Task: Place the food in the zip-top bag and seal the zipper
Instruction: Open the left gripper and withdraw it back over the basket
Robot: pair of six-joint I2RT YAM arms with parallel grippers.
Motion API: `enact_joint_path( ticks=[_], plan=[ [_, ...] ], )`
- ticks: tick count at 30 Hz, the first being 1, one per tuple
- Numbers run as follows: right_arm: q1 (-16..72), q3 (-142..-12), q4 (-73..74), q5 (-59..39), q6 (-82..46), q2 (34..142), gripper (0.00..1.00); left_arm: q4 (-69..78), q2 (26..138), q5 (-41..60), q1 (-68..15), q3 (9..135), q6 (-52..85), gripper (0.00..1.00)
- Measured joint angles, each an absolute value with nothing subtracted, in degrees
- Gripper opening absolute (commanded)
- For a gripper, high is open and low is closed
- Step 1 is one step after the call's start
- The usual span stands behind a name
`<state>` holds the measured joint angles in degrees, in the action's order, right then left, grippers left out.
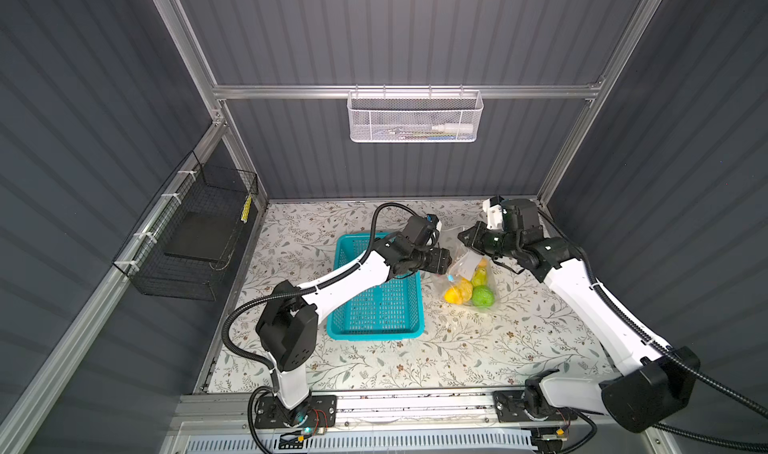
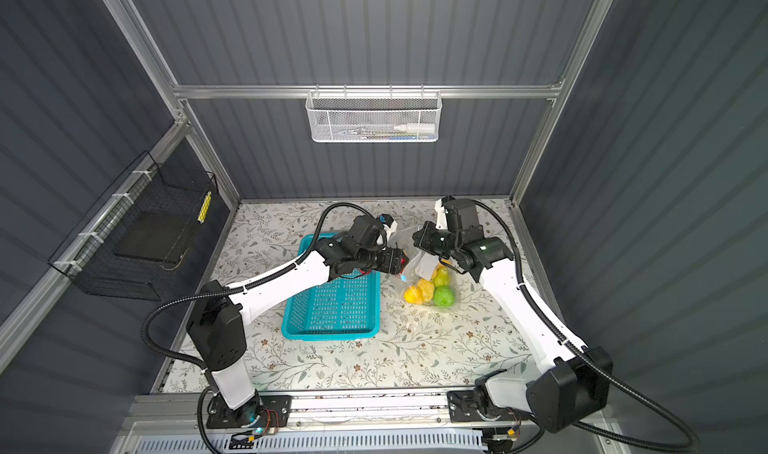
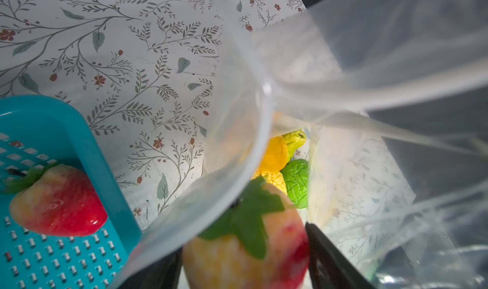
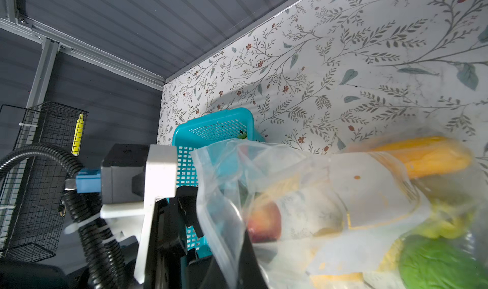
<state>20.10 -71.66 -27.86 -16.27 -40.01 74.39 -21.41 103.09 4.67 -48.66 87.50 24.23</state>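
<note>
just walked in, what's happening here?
Bagging toy fruit. The right gripper, shut, holds up the clear crinkly zip-top bag by its mouth edge. The left gripper is at the open mouth with a red plastic strawberry between its fingers; gripped or loose, I cannot tell. A green ball and yellow citrus lie inside. A second red strawberry sits in the teal perforated plastic basket.

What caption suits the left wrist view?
Strawberry between the left gripper's jaws at the zip-top bag's mouth; second strawberry lies in the teal basket.
</note>
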Motion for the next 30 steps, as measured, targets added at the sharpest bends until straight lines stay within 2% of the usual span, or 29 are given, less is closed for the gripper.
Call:
enact_joint_path(
  ticks=[7, 20, 30],
  plan=[
    [20.1, -71.68, -27.86, -16.25, -39.99, 74.39, 0.0, -19.42, 99.2, 5.06, -48.66, 87.5, 25.47, 1.0],
    [20.1, -71.68, -27.88, -16.08, -39.9, 74.41, 0.0, -10.63, 88.14, 1.41, -47.42, 83.7, 28.16, 1.0],
    [20.1, -71.7, -27.9, -16.05, -39.86, 74.41, 0.0, -8.93, 85.41, -1.3, -38.39, 71.9, 37.65, 1.0]
  ],
)
